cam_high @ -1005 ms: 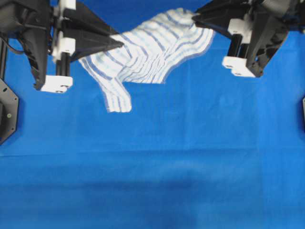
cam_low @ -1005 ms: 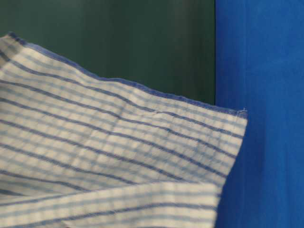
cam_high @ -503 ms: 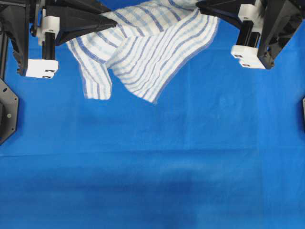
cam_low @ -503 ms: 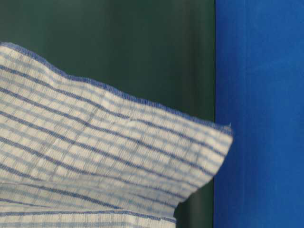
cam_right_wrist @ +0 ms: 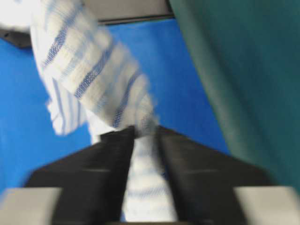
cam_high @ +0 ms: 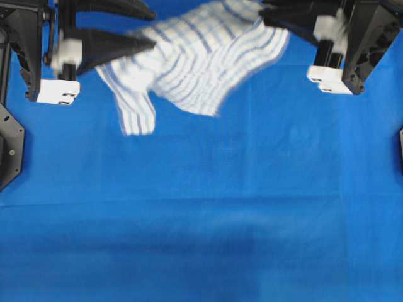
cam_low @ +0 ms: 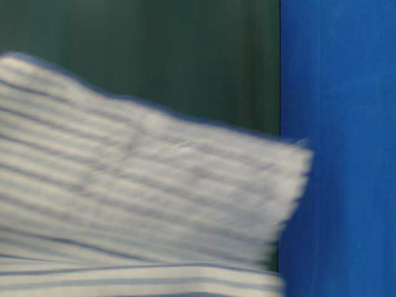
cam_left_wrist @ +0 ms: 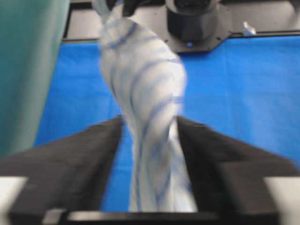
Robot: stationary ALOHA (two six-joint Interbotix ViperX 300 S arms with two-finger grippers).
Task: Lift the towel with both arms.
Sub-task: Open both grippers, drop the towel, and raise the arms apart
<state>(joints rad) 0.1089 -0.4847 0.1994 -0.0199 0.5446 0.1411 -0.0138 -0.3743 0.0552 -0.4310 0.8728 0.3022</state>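
Blue cloth (cam_high: pixel 208 220) covers the counter from edge to edge, with a dark green backdrop (cam_low: pixel 185 55) behind it at table level. Blurred, the towel (cam_high: pixel 195 60) hangs in the air near the far edge of the overhead view, stretched between the two arms, one corner drooping at lower left. On its left end, the left claw (cam_left_wrist: pixel 152 154) has its black fingers (cam_left_wrist: pixel 89 159) spread, with gaps showing beside the cloth that runs between them. At the other end, the right claw (cam_right_wrist: pixel 145 140) has the towel between its fingers (cam_right_wrist: pixel 110 154), close on both sides; I cannot tell if it grips or has let go.
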